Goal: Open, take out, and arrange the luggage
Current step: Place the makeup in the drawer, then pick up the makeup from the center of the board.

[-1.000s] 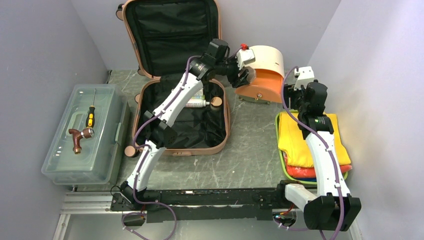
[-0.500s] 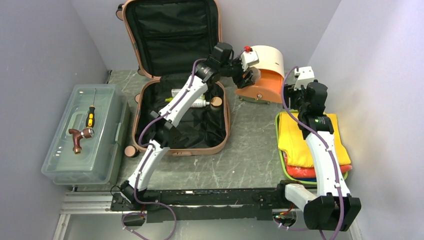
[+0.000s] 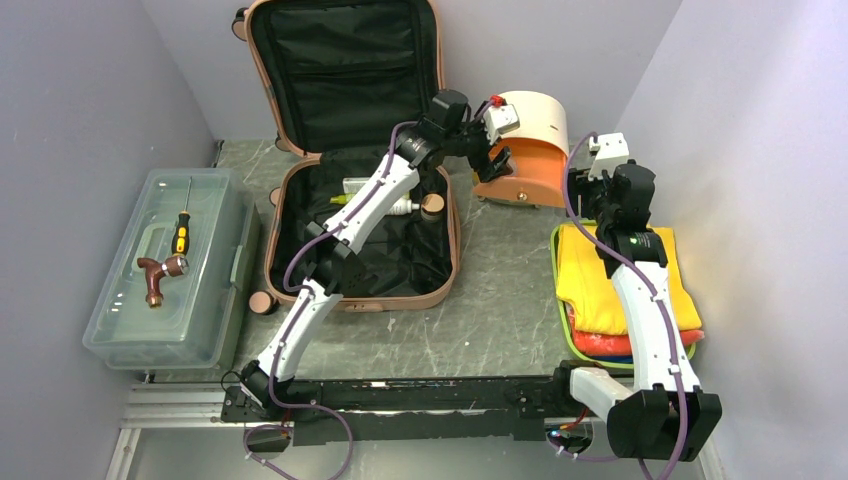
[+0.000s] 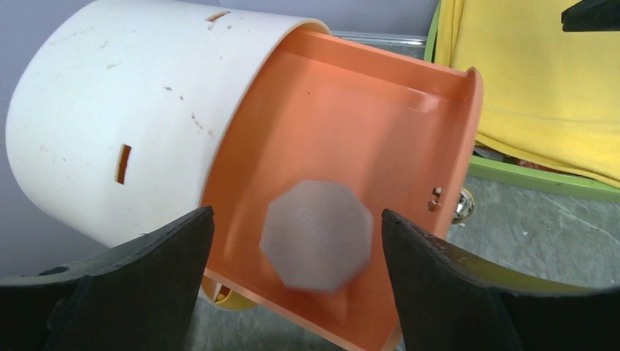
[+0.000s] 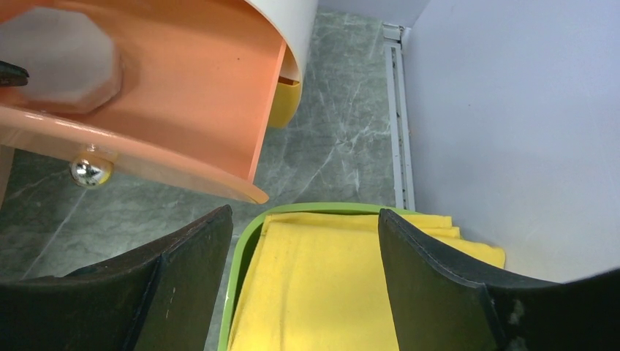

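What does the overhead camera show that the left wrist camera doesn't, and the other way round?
Only the overhead view shows the open pink luggage, the clear bin and a screwdriver. Only the left wrist view shows a grey eight-sided piece lying inside the white-and-orange container, seen between the fingers of the open left hand. Both show that container, and the yellow cloth in the green tray.

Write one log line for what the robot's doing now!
luggage: open | left tool: open, facing orange box | right tool: open, near yellow cloth
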Controlling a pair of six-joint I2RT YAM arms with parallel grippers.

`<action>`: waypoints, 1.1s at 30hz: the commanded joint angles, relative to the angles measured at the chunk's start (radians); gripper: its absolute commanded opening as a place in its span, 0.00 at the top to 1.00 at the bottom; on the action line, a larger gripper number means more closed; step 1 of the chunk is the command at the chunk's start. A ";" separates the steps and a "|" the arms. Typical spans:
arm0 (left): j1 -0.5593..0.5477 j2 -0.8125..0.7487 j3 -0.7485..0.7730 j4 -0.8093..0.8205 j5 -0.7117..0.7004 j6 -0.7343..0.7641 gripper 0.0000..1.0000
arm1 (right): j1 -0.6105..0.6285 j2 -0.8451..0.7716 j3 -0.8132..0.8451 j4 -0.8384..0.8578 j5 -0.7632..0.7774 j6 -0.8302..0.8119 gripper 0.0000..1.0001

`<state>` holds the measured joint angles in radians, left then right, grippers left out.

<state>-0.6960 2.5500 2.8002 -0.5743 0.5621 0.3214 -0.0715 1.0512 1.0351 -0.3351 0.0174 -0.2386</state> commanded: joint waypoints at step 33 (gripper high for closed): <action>0.030 -0.381 -0.377 0.020 -0.503 0.105 0.00 | -0.005 0.034 0.013 0.027 -0.057 0.025 0.25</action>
<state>-0.6914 2.2333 2.5397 -0.5739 0.1089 0.4061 -0.0715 1.0912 1.0351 -0.3355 -0.0277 -0.2310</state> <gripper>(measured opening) 0.994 0.753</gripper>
